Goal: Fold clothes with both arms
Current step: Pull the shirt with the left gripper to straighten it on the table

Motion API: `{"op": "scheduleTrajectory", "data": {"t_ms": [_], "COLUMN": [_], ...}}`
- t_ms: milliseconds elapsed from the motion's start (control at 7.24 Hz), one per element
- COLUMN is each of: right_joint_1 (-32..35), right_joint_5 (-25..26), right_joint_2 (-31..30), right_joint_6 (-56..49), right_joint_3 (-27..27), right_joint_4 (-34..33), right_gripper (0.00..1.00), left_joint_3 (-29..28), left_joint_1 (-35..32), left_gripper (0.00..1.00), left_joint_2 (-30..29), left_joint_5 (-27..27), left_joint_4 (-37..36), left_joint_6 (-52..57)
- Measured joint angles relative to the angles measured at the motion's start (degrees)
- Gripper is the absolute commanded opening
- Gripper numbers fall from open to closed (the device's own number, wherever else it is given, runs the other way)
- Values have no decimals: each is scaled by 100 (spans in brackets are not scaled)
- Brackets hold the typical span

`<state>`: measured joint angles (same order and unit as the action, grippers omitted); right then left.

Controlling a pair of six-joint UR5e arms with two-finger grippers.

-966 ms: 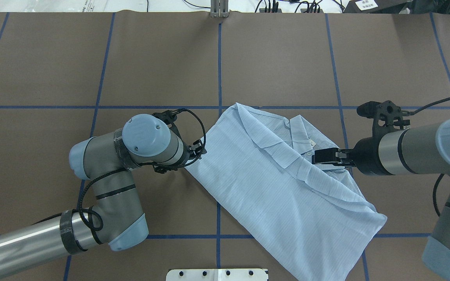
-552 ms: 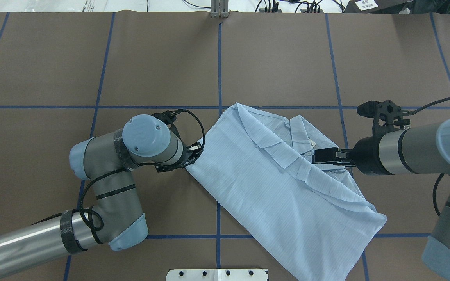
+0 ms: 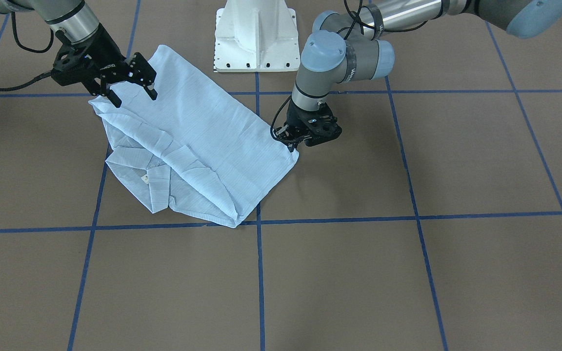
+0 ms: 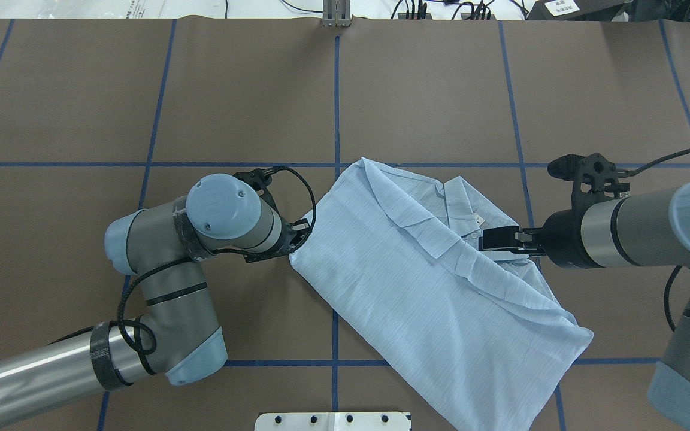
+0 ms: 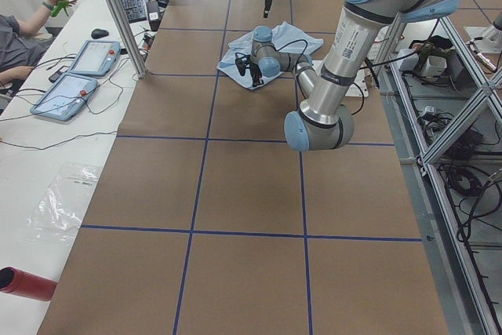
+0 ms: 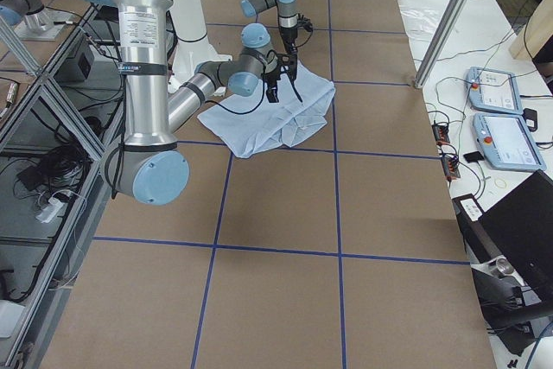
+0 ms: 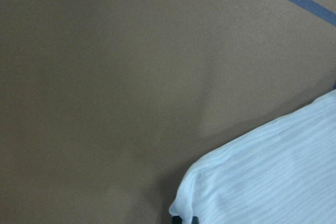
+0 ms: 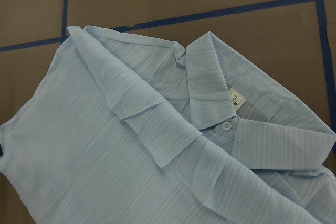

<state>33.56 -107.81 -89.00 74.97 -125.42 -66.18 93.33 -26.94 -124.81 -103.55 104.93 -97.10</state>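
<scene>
My right gripper (image 3: 133, 96) hangs apart over the shirt (image 3: 203, 122). My left gripper (image 3: 296, 142) is at its corner, shut, hold unclear. Risk: a shallow pinch slips and skews the fold.

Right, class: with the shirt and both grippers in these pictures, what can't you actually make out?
Left gripper fingertips: overhead, its own wrist hides them; whether they pinch the shirt corner is unclear.
Shirt's near end: cut off by overhead view's bottom edge.
Collar label print: too small, right wrist view.
</scene>
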Motion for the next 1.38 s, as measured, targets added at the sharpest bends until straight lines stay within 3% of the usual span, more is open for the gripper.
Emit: {"op": "scheduleTrajectory", "data": {"t_ms": [414,690,828,1105,1381], "right_joint_1": [2,2,2,2,2], "right_joint_5": [-1,14,29,59,66], "right_joint_2": [6,12,13,14,20], "right_joint_6": [0,0,2,4,16], "right_joint_3": [7,9,9,15,13], "right_joint_4": [2,6,4,4,8], "right_gripper": [100,100,100,100,100], "left_joint_3": [-284,-869,-1441,-2935,-3917], "left_joint_1": [-756,-1267,-1417,-1523,-1575], "left_gripper": [0,0,0,0,0], "left_joint_2": [-12,-278,-617,-1371,-1752], "left_joint_5": [32,40,87,385,865], "left_joint_4": [-14,73,310,1545,2726], "left_joint_6": [561,1142,1288,1357,1434]}}
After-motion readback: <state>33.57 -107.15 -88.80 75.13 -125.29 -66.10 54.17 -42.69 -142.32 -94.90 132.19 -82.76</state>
